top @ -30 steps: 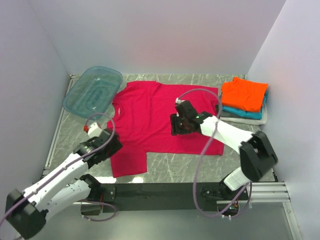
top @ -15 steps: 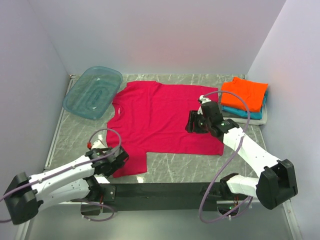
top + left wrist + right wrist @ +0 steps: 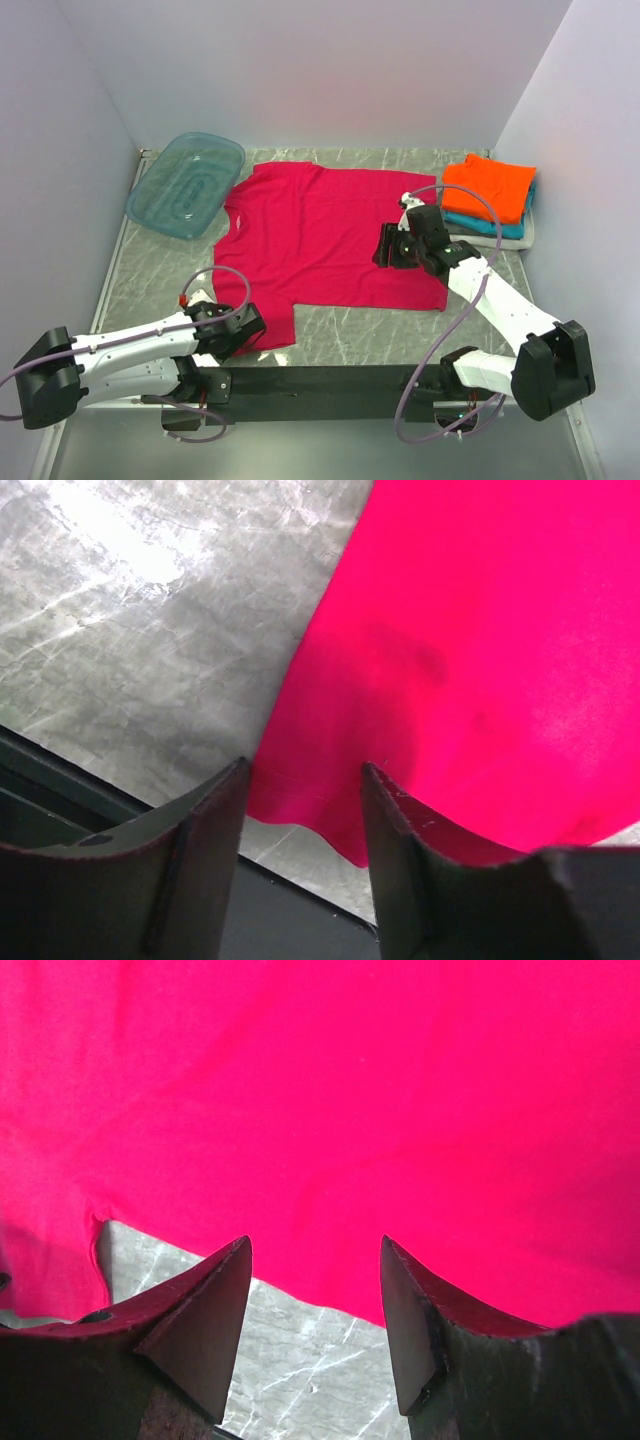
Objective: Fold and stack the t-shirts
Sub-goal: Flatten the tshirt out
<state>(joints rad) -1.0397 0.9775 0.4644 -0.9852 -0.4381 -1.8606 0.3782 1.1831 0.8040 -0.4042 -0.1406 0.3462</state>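
The crimson-magenta t-shirt [image 3: 320, 235] lies spread flat on the marble table. My left gripper [image 3: 248, 322] is open and low over the shirt's near-left corner. In the left wrist view the gripper [image 3: 305, 805] has its fingers astride the hem of the shirt [image 3: 480, 650]. My right gripper [image 3: 386, 246] is open above the shirt's right part. In the right wrist view the gripper [image 3: 315, 1295] is over the edge of the shirt [image 3: 320, 1090] with nothing held. The folded orange shirt [image 3: 488, 188] tops the teal shirt [image 3: 492, 227] and the grey-white shirt [image 3: 527, 232] at the back right.
A translucent teal plastic tub [image 3: 187, 183] lies tilted at the back left, near the wall. A black rail [image 3: 330, 380] runs along the near table edge. Walls close in the left, back and right sides. Bare marble [image 3: 150, 630] shows left of the shirt.
My left gripper moved toward the near edge, down to the shirt's near-left corner. My right gripper swung right across the shirt a second ago and has since held nearly still.
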